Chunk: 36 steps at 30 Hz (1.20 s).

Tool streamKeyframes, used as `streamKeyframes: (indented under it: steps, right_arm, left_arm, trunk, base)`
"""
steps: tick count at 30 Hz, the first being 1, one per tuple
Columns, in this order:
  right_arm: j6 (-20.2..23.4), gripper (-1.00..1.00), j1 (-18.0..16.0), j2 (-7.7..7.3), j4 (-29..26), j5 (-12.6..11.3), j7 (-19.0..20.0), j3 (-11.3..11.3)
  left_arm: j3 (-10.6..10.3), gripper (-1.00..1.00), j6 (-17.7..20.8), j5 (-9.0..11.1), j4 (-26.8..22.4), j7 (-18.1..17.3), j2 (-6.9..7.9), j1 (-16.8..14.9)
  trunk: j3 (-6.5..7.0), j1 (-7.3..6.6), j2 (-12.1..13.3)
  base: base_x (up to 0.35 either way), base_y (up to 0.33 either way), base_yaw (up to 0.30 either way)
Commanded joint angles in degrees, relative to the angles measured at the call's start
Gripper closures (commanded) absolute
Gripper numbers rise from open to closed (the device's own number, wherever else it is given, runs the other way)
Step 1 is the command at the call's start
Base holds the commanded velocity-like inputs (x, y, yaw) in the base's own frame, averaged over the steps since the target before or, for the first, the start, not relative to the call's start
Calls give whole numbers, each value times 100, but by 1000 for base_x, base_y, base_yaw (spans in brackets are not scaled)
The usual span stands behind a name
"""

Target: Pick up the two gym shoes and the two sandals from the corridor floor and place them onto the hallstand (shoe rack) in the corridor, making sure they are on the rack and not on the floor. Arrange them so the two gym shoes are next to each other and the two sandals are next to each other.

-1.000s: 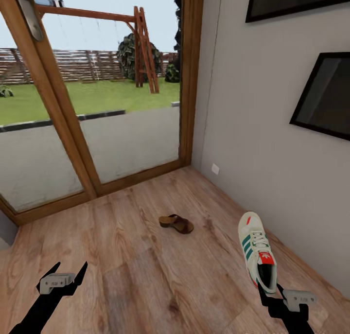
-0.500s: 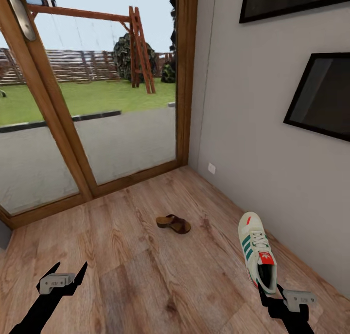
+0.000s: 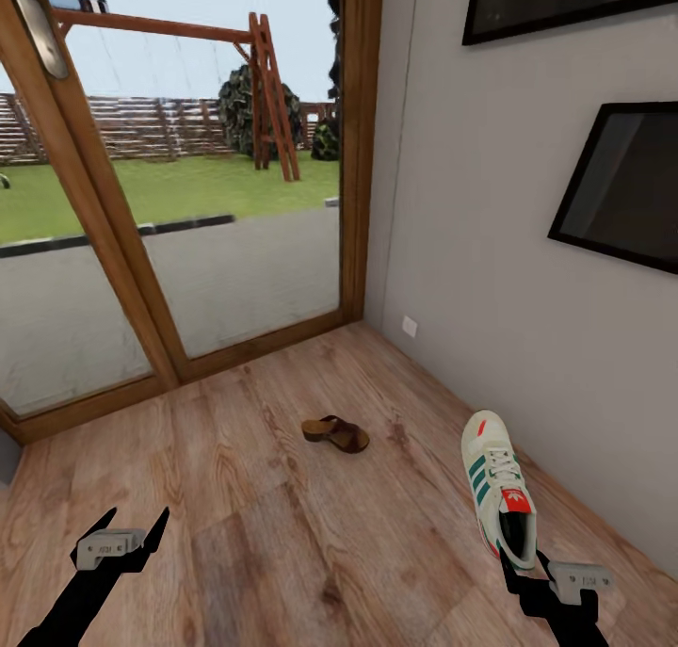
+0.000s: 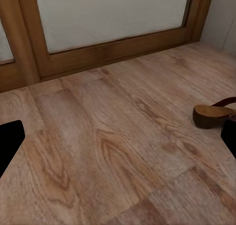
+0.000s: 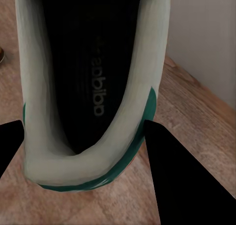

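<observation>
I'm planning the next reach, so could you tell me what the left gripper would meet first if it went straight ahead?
Probably bare corridor floor; the sandal lies off to one side of the left gripper.

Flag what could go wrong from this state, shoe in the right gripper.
1. The right gripper pinches the gym shoe only at its heel rim, toe sticking far out; it may swing or slip while driving.
2. That toe is close to the wall; turning could knock it.
3. The sandal lies on the floor ahead and could be run over.
</observation>
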Motion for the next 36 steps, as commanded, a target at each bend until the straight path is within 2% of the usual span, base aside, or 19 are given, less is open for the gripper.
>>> streamKeyframes:
  steps: [1,13,36]
  right_arm:
    - [1,100,0,0,0,-10,-4,0]
    - [1,100,1,0,0,-13,-5,0]
    - [1,100,-8,0,5,-13,-5,0]
  left_arm:
    - [0,-100,0,0,0,0,0,0]
    - [-3,-100,0,0,0,0,0,0]
    - [-4,-100,0,0,0,0,0,2]
  trunk:
    - [0,0,0]
    - [0,0,0]
    - [0,0,0]
  base:
    - [0,0,-73]
    - [0,0,-186]
    - [0,0,-254]
